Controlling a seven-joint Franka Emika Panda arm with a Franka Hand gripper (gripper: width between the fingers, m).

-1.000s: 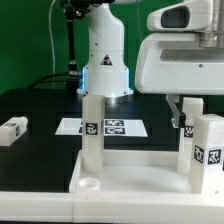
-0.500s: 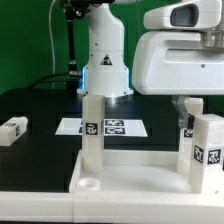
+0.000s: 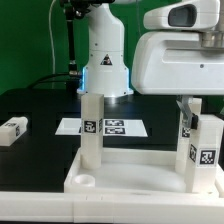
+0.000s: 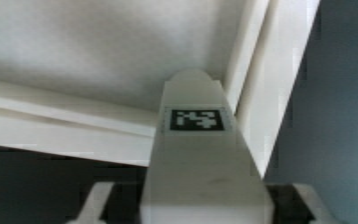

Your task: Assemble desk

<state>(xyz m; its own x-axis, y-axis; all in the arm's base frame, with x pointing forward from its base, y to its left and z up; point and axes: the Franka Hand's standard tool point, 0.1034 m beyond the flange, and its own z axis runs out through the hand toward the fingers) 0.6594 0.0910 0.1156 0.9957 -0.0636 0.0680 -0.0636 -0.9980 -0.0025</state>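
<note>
The white desk tabletop (image 3: pixel 135 182) lies rim-up in the foreground, with an open round socket (image 3: pixel 85 182) at its near corner on the exterior view's left. One tagged leg (image 3: pixel 92 130) stands upright at the far corner on that side. On the exterior view's right stand two more tagged legs, a near one (image 3: pixel 207 152) and one behind it (image 3: pixel 185 138). My gripper (image 3: pixel 188 110) comes down over the near one. In the wrist view that leg (image 4: pixel 202 140) fills the space between my fingers (image 4: pixel 99 205), which press its sides, so the gripper (image 4: pixel 197 212) is shut on it.
A loose tagged leg (image 3: pixel 12 130) lies on the black table at the exterior view's left. The marker board (image 3: pixel 118 127) lies flat behind the tabletop, in front of the arm's white base (image 3: pixel 105 60). The arm's bulky wrist (image 3: pixel 180 60) hangs over the right side.
My jaws have closed in from wide open onto the near right leg. The tabletop and the right-hand legs have shifted slightly.
</note>
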